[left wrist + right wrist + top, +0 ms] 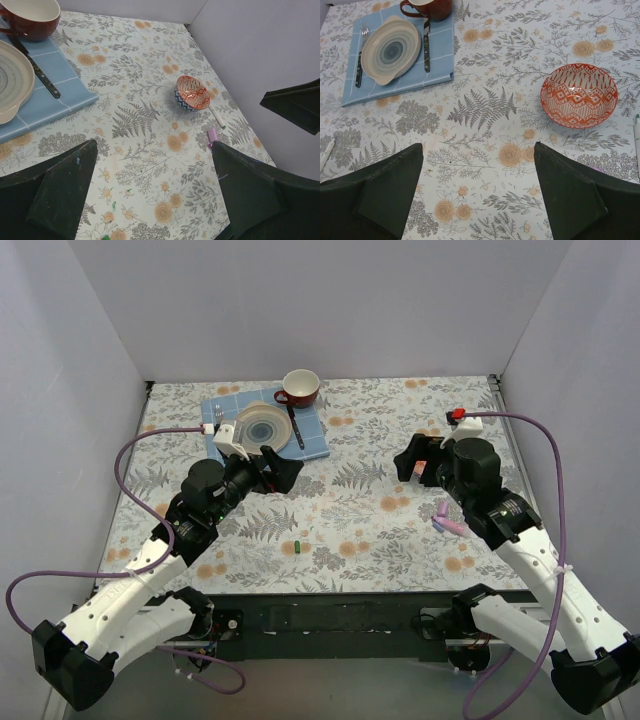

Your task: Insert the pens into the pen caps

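Note:
A dark green pen cap (297,546) lies on the flowered cloth at the front middle. A thick pale pink pen (452,526) and a lilac cap (441,508) lie beside my right forearm. The left wrist view shows the lilac cap (212,135) and a slim white pen with a green tip (217,117) next to the orange bowl (192,93). The right wrist view shows a white pen (326,152) at the left edge and another (636,137) at the right edge. My left gripper (285,472) (152,150) and right gripper (412,462) (477,147) hang open and empty above the cloth.
A blue mat (312,443) at the back holds a round plate (262,426), a dark-handled knife (296,428) and a fork (360,60). A red cup (299,388) stands on its back right corner. The orange patterned bowl (579,95) sits under my right gripper. Grey walls close three sides.

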